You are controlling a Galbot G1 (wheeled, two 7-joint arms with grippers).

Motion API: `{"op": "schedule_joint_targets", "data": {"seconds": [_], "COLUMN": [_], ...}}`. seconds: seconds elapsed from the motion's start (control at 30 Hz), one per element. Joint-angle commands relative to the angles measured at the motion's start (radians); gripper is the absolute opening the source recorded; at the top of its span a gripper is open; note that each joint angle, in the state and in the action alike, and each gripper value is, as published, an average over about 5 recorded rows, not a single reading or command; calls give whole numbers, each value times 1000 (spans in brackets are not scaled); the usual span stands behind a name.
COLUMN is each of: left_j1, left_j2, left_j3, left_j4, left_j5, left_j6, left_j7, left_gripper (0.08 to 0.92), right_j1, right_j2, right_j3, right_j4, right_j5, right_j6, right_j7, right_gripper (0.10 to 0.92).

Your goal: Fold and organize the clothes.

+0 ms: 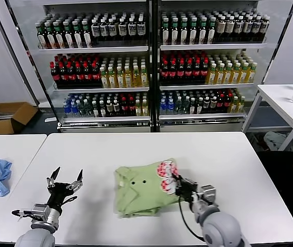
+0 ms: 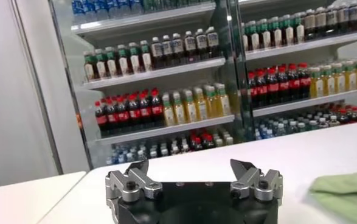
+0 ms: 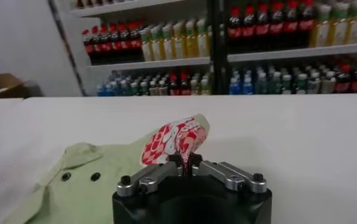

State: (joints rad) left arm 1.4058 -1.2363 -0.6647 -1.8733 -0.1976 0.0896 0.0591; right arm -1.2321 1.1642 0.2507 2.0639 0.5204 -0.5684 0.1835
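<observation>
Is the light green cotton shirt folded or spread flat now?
Folded. The light green cotton shirt lies as a compact bundle, its printed edge pinched by the shut right gripper.

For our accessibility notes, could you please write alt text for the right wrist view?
The right gripper is shut on a raised fold of the light green shirt, pinching it at the red-and-white graphic. The shirt lies on a white table, its two dark buttons showing, with shelves of bottled drinks behind.

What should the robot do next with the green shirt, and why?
Probably lay that edge down and let go of it: the right gripper is shut on the shirt, pinching its edge by the red picture, and it lies already folded into a compact bundle. The left gripper waits open beside it.
</observation>
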Motion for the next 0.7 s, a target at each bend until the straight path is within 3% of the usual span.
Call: {"op": "schedule_joint_targets", "data": {"seconds": [0.03, 0.1, 0.27, 0.47, 0.7], "left_j1": [-10, -10, -6, -15, -21], "left_j2": [-28, -33, -29, -28, -40], "left_j3": [51, 59, 60, 63, 71], "left_j4": [4, -2, -9, -21, -20], "left_j5": [6, 13, 61, 88, 116], "left_j6": [-19, -25, -55, -73, -96], "left_j7": [23, 28, 35, 33, 34], "left_gripper": [823, 823, 823, 823, 823], "right_j1": [-123, -132, -160, -189, -211], "right_j2": [-55, -46, -37, -43, -39], "right_j3": [157, 159, 187, 224, 246], "right_j4": [-10, -34, 28, 123, 133], "right_j5": [-216, -244, -147, -127, -268], "right_j6": [78, 58, 18, 55, 133], "right_j7": [-73, -49, -20, -3, -89], "right_gripper": [150, 150, 176, 337, 536]}}
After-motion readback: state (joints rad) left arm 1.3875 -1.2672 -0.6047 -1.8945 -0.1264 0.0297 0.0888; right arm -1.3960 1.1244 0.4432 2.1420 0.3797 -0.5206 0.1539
